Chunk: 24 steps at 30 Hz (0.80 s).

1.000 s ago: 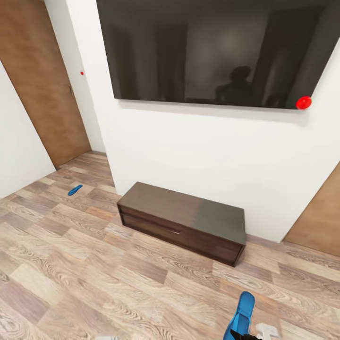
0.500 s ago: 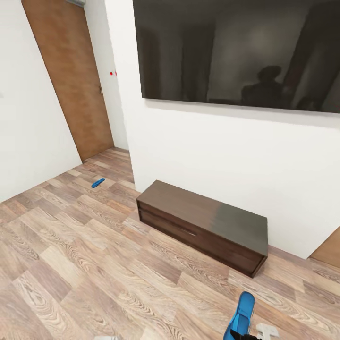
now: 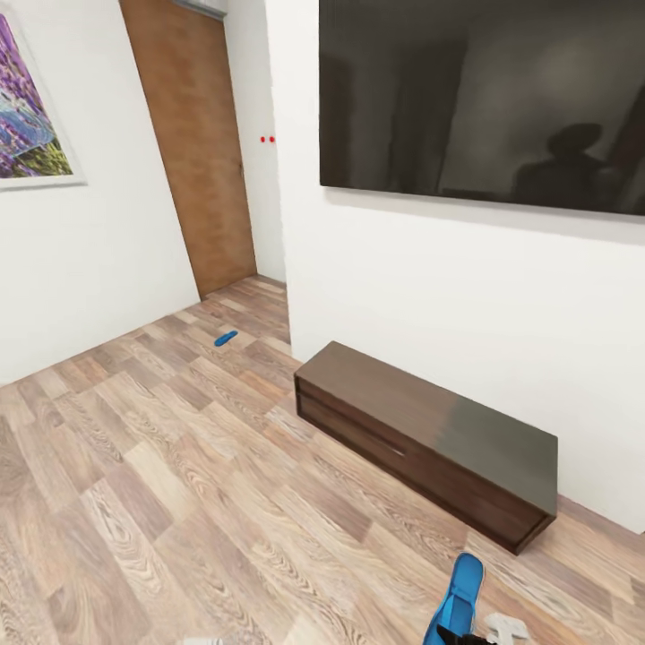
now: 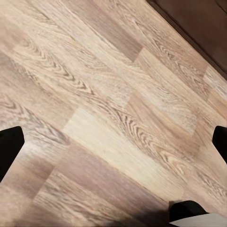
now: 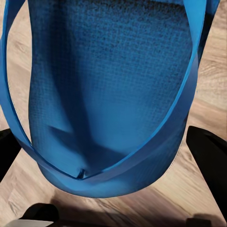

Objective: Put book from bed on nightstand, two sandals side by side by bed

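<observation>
Two grippers: one carries a sandal, the other carries nothing.
Right gripper (image 5: pixel 113 146): its dark fingers (image 5: pixel 208 151) stand at either side of the held sandal (image 5: pixel 109 94) in the right wrist view, closed onto it; the blue sole and its strap cover most of that view, with wood floor behind. In the head view the same sandal (image 3: pixel 459 598) rises from the gripper at the lower edge, toe pointing back toward the robot.
Left gripper (image 4: pixel 113 139): spread wide, with dark fingertips (image 4: pixel 9 144) at opposite edges of the left wrist view and bare plank floor (image 4: pixel 104 113) between them; it holds and touches nothing. A dark strip of the dresser (image 4: pixel 194 28) lies beyond the fingertips at that view's corner.
Second sandal (image 3: pixel 226 338): flat on the floor (image 3: pixel 134 466), well apart from both grippers, far ahead and to the left of the right gripper, near the brown door (image 3: pixel 193 143).
Dresser (image 3: pixel 425 439): long, low and dark brown, against the white wall (image 3: pixel 430 278), ahead of the right gripper and between it and the wall.
Wall screen (image 3: pixel 484 98): large, dark and glossy, above the dresser, showing dim reflections.
Picture (image 3: pixel 27 116): framed, purple and blue, on the left wall, cut off by the view's edge.
Writing: no readable brand, label or lettering on anything shown.
Red dots (image 3: pixel 267 139): two small marks on the wall beside the door.
</observation>
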Tool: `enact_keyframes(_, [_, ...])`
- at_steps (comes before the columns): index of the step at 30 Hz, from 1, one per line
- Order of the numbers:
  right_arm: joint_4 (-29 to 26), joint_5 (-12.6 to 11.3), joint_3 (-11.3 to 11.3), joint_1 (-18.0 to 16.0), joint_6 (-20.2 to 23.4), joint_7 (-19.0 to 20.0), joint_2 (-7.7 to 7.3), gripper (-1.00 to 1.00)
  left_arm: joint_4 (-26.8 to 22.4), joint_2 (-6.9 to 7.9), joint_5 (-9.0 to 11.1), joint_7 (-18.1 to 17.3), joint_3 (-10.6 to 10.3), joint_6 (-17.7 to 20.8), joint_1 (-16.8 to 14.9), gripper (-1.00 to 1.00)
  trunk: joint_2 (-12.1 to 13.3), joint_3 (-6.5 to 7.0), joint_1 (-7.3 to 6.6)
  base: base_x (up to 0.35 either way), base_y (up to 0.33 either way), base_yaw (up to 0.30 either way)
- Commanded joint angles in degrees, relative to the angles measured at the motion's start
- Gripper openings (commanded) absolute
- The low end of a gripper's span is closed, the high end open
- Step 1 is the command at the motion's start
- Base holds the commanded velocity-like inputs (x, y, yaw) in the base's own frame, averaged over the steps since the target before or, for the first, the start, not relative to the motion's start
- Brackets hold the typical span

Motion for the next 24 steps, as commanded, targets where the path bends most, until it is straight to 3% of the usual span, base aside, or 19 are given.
enact_keyframes(1, [0.2,-0.5,0.4,-0.1,-0.4,0.3,0.01,-1.0,0.1,-0.06,-0.1,-0.5,0.4,0.0,-0.1,1.0,0.0,-0.05,0.0,0.0,0.0,0.291])
enact_keyframes(24, [0.3,-0.5,0.4,-0.1,-0.4,0.2,0.03,-1.0,0.1,-0.07,-0.1,-0.5,0.4,-0.1,-0.1,1.0,0.0,-0.05,0.0,0.0,0.0,0.291])
